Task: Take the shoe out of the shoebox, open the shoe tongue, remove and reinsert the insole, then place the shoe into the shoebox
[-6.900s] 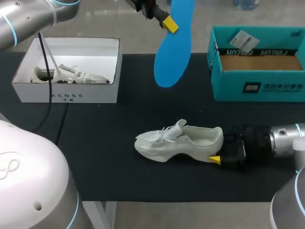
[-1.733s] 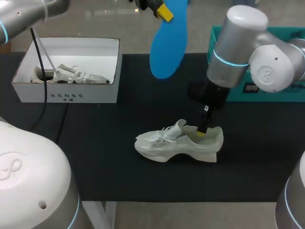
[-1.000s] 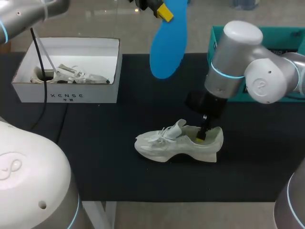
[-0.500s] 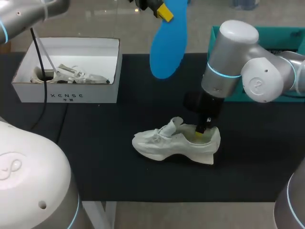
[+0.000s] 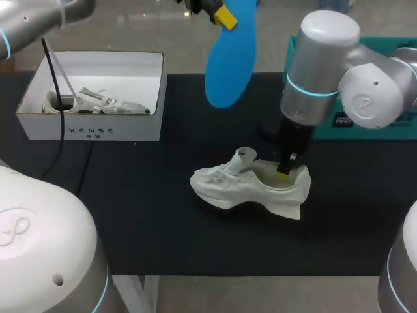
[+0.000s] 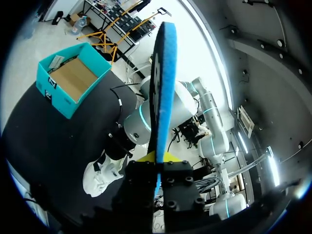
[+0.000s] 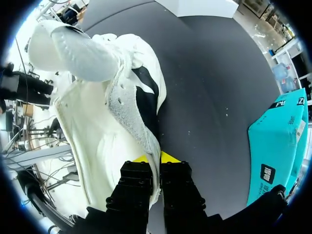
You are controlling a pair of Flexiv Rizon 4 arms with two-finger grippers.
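From the head view, the shoe (image 5: 251, 186) is out, held just above the black mat (image 5: 130, 208), tongue lifted. Its insole (image 5: 229, 55) hangs above and beyond it, pinched by the left gripper (image 5: 224, 15). Reinserting and boxing remain, I judge. The shoe's long axis runs across the table, heel toward the teal shoebox (image 5: 401, 124), where the right gripper (image 5: 285, 171) nips the collar.

The left wrist view shows the left gripper (image 6: 158, 160) clamped on the insole (image 6: 163, 73), edge-on, with the shoe (image 6: 102, 175) below.

The right wrist view shows the right gripper (image 7: 152, 158) with its jaws narrow on the collar of the shoe (image 7: 97, 112), toe pointing away. The teal shoebox (image 7: 278, 141) stands beside the shoe.
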